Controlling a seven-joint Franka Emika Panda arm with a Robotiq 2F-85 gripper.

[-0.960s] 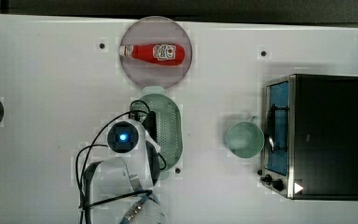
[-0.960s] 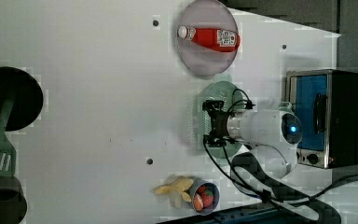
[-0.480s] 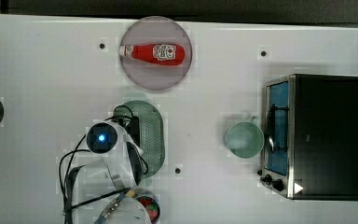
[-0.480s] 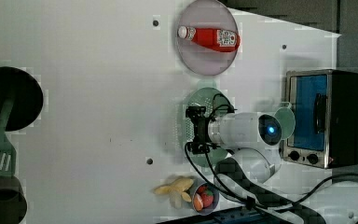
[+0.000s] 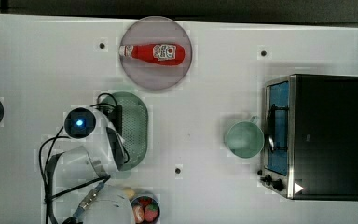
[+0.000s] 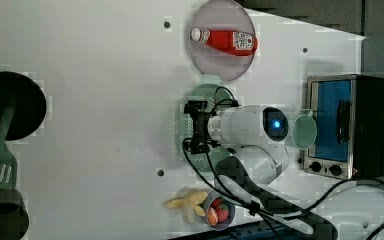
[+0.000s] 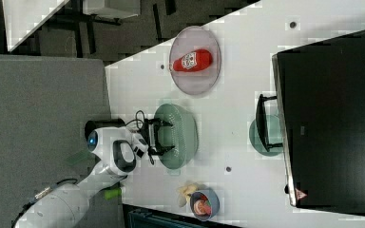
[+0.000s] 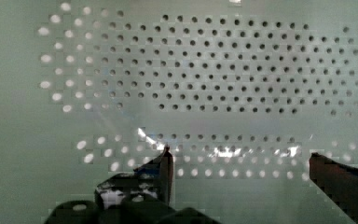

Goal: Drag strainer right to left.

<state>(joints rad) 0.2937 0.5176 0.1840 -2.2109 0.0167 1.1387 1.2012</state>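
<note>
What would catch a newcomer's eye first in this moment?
The white robot arm leaning over the mint-green strainer mid-table, its gripper open inside the perforated bowl. Next, the red ketchup bottle lying on the grey plate above it in the top view, and the toaster oven at the top view's right.

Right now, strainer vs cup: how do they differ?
The strainer is an oval with a perforated bottom; the cup is smaller, round and solid. The gripper sits open inside the strainer, while the cup stands alone, close against the toaster oven. Both are pale mint green and upright on the white table.
</note>
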